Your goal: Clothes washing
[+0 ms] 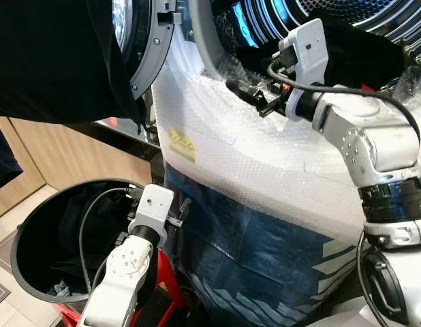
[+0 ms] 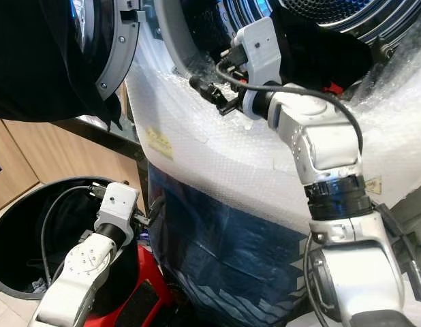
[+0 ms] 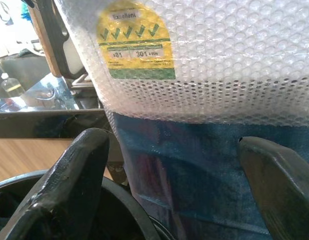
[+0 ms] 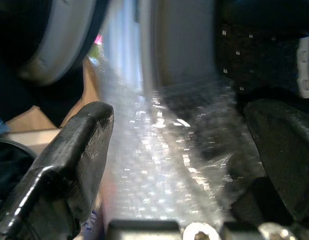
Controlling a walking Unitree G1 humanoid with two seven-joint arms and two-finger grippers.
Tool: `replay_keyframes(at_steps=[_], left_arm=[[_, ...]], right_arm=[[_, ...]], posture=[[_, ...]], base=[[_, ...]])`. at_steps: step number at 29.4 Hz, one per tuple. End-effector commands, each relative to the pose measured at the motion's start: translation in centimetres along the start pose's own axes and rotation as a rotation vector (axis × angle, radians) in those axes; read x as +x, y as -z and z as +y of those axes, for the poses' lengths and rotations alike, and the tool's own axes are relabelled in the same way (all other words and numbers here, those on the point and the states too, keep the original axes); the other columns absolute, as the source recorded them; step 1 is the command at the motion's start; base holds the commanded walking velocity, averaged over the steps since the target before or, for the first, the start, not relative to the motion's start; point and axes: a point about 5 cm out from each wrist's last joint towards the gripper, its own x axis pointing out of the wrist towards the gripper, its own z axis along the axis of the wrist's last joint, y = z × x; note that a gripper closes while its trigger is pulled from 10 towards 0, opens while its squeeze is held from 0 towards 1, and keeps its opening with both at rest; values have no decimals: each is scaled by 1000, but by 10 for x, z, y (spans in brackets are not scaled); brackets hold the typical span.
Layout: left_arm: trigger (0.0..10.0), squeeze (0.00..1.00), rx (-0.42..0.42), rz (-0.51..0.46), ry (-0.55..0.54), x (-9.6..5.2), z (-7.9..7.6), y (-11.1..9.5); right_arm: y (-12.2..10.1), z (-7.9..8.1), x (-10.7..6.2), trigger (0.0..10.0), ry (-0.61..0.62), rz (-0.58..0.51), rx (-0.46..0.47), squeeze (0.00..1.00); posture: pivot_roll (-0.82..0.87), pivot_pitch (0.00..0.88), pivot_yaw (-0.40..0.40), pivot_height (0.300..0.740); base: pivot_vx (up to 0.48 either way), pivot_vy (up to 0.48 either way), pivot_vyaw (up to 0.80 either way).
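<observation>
One washing machine stands ahead, its front wrapped in white bubble wrap above and blue plastic film below, with one round grey door swung open to the robot's left. A single yellow energy label sits under the bubbled wrap. Dark clothes lie in the ribbed metal drum, just beyond the right gripper, which is raised at the lower lip of the drum opening. Its two black fingers are spread wide with nothing between them; shiny bubble wrap lies in the gap.

One round black laundry basket sits on the floor below and to the left of the left gripper, with dark garments heaped inside. The left gripper is low, close to the blue film of the machine's front and beside the basket's rim. Its fingers are also released, spread apart and empty.

One more dark cloth hangs high, above the left gripper, in front of the open door.
</observation>
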Motion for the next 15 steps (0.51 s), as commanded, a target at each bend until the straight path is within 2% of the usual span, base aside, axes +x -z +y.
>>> replay_keyframes(at_steps=[1,11,15], left_arm=[[10000,0,9,-1,12,2,-3,-1],[10000,0,17,-1,19,3,-3,-1],[10000,0,16,-2,17,3,-2,-2]], right_arm=[[-5,-5,3,10000,18,8,-38,0],[2,-8,29,10000,14,102,-101,0],[-3,-11,34,10000,32,95,-59,0]], posture=[[-7,57,-62,740],[-1,36,-62,740],[-1,38,-65,740]], base=[[0,0,0],[0,0,0],[0,0,0]])
